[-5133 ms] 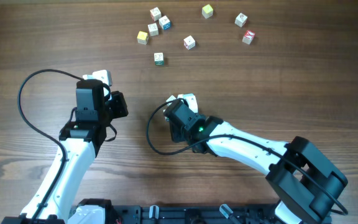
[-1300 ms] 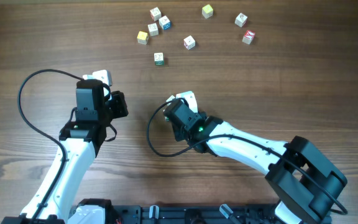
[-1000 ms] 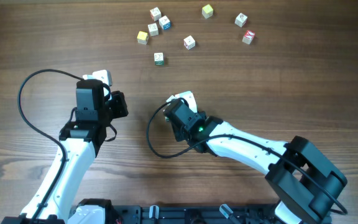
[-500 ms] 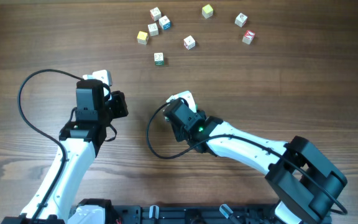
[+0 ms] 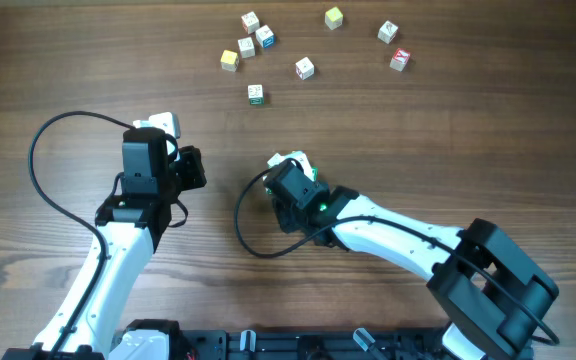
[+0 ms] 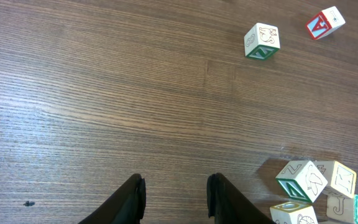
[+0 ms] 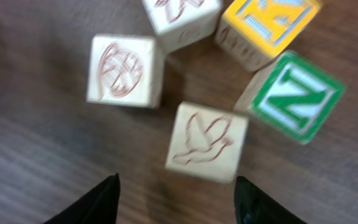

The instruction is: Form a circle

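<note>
The right gripper (image 7: 176,202) was released, jaws wide, gripping nothing, over the ring of five small wooden letter cubes (image 6: 312,183) at lower centre of the overhead frame. The white bird-marked cube (image 7: 207,142) sat just above its fingertips; green "N" cube (image 7: 297,93) and yellow cube (image 7: 266,25) upper right, just beside each other. Overhead, the ring was mostly hidden, probably the white-green slivers under the gripper. The left gripper (image 6: 176,202) was released too, bare brown wooden table (image 6: 73,93) ahead, ring at its view's lower right edge. Loose cubes (image 5: 305,67) lay along the overhead's top, four bunched together, the others apart; white green-edged cube (image 5: 255,93) nearest.
</note>
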### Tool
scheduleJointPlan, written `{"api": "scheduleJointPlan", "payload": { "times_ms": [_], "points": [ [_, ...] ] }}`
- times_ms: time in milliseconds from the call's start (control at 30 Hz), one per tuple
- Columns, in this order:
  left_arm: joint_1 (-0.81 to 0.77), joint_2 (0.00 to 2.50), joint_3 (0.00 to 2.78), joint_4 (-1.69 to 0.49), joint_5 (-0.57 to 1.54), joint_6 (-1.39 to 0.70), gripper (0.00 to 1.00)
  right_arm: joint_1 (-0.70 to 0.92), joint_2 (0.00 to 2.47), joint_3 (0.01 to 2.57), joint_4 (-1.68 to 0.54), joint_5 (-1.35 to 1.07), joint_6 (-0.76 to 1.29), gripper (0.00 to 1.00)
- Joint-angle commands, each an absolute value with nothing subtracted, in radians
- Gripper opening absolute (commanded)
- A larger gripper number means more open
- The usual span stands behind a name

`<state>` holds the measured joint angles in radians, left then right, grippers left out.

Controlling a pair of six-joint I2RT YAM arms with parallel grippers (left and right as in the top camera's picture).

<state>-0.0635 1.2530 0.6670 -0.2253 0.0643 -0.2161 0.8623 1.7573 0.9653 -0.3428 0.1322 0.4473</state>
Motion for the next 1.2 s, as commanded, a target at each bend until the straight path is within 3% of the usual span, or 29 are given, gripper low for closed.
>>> {"api": "scheduleJointPlan", "payload": {
  "times_ms": [0, 133, 200, 267, 400, 533, 867, 1167],
  "points": [
    [-0.062, 1.259, 0.674, -0.226, 0.059, -0.218, 0.36, 0.86, 1.661, 1.018, -0.362, 0.043, 0.482, 0.65],
    [-0.062, 1.259, 0.674, -0.227, 0.081, -0.218, 0.33, 0.86, 1.588, 1.018, -0.397, 0.051, 0.535, 0.65],
    [-0.062, 1.26, 0.674, -0.234, 0.14, -0.218, 0.18, 0.86, 1.565, 1.018, -0.435, 0.098, 0.601, 0.64],
    [-0.062, 1.26, 0.674, -0.244, 0.152, -0.218, 0.04, 0.86, 1.562, 1.018, -0.484, 0.186, 0.691, 0.57],
    [-0.062, 1.316, 0.674, -0.245, 0.23, -0.218, 0.04, 0.841, 1.563, 1.016, -0.646, 0.381, 0.959, 0.26],
    [-0.075, 1.424, 0.674, -0.241, 0.308, -0.218, 0.04, 0.792, 1.564, 0.994, -0.707, 0.414, 1.111, 0.13],
    [-0.18, 1.51, 0.674, -0.199, 0.393, -0.219, 0.04, 0.764, 1.569, 0.873, -0.584, 0.388, 1.182, 0.1],
    [-0.249, 1.589, 0.673, -0.162, 0.344, -0.248, 0.04, 0.764, 1.581, 0.872, -0.577, 0.39, 1.181, 0.1]
  ]
}}
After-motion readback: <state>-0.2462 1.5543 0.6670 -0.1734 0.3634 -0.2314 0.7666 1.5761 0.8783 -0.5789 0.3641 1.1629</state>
